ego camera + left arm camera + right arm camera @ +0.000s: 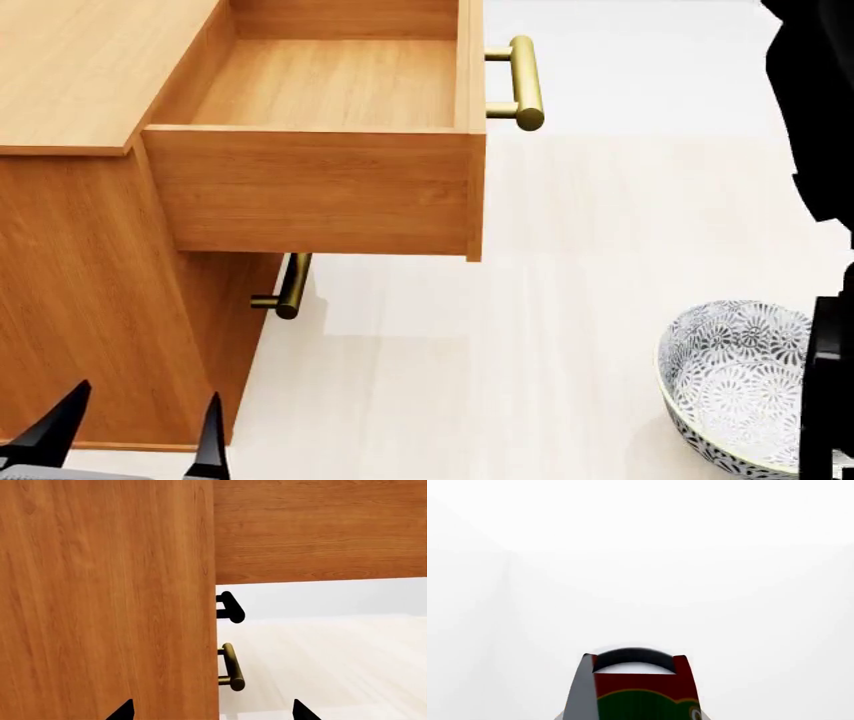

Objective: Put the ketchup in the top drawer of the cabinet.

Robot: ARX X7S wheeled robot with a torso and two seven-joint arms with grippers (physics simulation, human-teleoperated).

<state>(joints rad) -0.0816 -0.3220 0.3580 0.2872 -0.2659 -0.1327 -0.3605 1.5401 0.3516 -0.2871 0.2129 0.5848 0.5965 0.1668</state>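
Top drawer [320,190] of cabinet [80,290] stands pulled out. I see my left end effector [134,440] spread, low beside the cabinet's near side. Right end effector [634,690] pinches the ketchup [640,700]. Patterned bowl [734,385] sits on the floor, right.

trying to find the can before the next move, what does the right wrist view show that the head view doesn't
Only the right wrist view shows the ketchup can: red label with a green band, close to the camera against a blank white background, apparently held in the right pincer, whose fingers are not clearly visible.

Only the head view shows the cabinet, its top drawer pulled open and empty, the lower drawer's brass handle, the patterned bowl on the floor, and the left pincer, open.

Shared: nothing recognisable appears in both views.
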